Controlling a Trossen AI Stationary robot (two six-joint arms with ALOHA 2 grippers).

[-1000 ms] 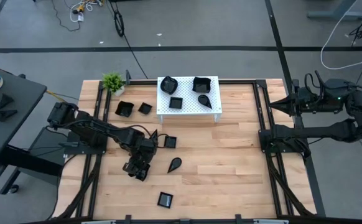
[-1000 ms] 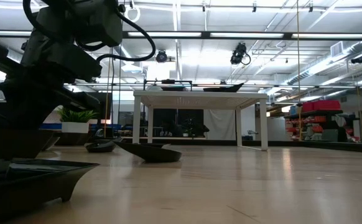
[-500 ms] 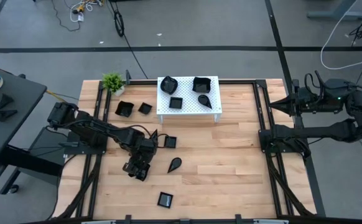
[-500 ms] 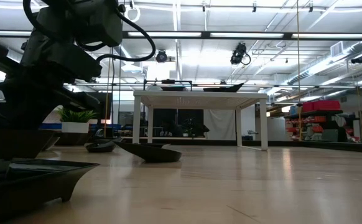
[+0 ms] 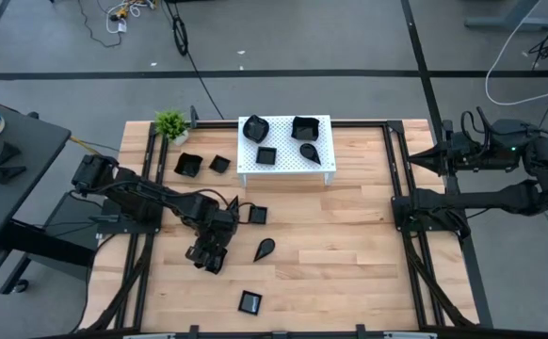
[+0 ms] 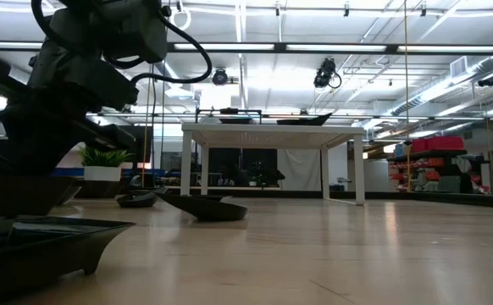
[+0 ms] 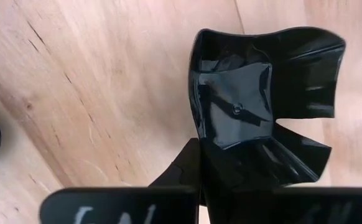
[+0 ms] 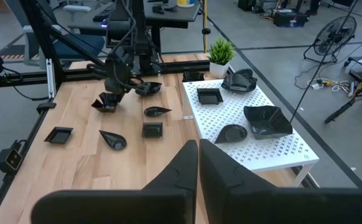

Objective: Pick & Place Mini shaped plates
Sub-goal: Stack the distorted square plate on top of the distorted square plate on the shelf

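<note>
Nothing has shifted over the last second: the left gripper (image 5: 204,257) stays pinched on the rim of a wavy-edged black dish (image 7: 262,106), held over the bare wood, so the carry seems paused. A teardrop plate (image 5: 265,249) lies just beside it toward the table's middle, with open board beyond. The white perforated stand (image 5: 286,162) sits well apart. The right gripper (image 8: 198,163), fingers together and empty, waits at the table's side.

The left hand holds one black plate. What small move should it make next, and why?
Probably lift and carry toward the white stand. The left hand is shut on a wavy-edged plate, low over the table, and the stand already holds four plates with bare room left.
</note>
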